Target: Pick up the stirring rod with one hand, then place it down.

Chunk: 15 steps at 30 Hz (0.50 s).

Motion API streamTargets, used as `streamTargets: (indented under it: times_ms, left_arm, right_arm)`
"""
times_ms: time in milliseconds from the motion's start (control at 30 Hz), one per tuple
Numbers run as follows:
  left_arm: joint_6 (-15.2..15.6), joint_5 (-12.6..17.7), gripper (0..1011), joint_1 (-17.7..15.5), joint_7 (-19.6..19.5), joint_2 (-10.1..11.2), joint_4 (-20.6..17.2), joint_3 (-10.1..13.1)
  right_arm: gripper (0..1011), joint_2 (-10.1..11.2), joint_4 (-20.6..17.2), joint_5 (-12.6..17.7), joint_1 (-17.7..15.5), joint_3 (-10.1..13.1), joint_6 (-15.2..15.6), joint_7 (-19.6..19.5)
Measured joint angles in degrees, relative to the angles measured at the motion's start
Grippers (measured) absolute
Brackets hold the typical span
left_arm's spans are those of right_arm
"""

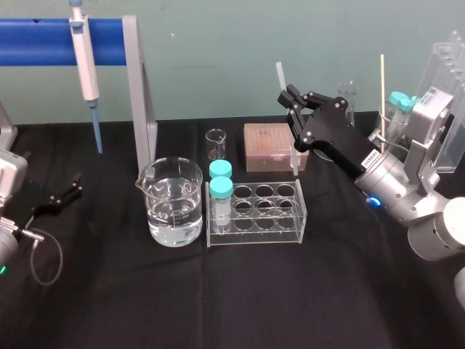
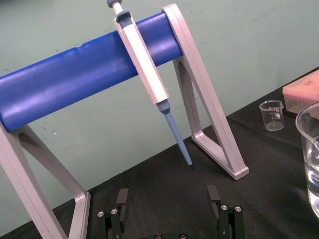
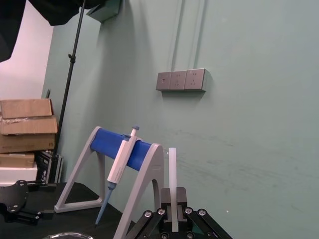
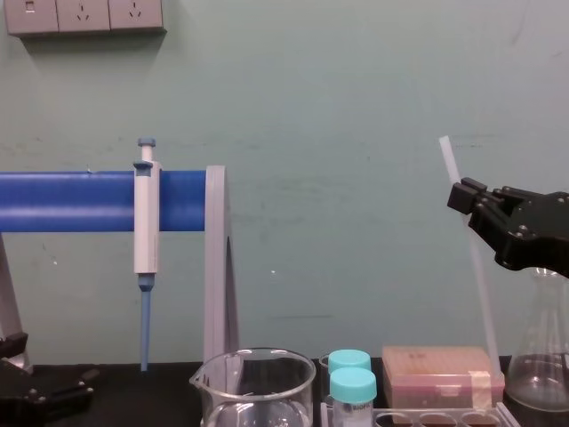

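The right gripper (image 1: 292, 102) has its jaws clenched on the stirring rod (image 3: 172, 169), near upright in the air over the pink box (image 1: 275, 145) and tube rack (image 1: 254, 211). The rod looks light, stiff, slick and breakable, so I'd hold mid-length. The beaker (image 1: 173, 200) and flask (image 4: 538, 365) crowd close. The left gripper (image 1: 71, 189) is parked at the bench (image 1: 218, 305)'s left, jaws released.

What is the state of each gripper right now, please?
Left gripper: open, holding nothing.
Right gripper: shut on the stirring rod, which it holds nearly upright.
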Motion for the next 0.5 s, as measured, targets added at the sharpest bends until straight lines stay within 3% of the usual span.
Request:
streamTargets:
  times_ms: [500]
  left_arm:
    - [0.0,0.0,1000,0.0,0.0,0.0,0.0,0.0]
  right_arm:
    - [58,0.0,0.0,0.0,0.0,0.0,0.0,0.1]
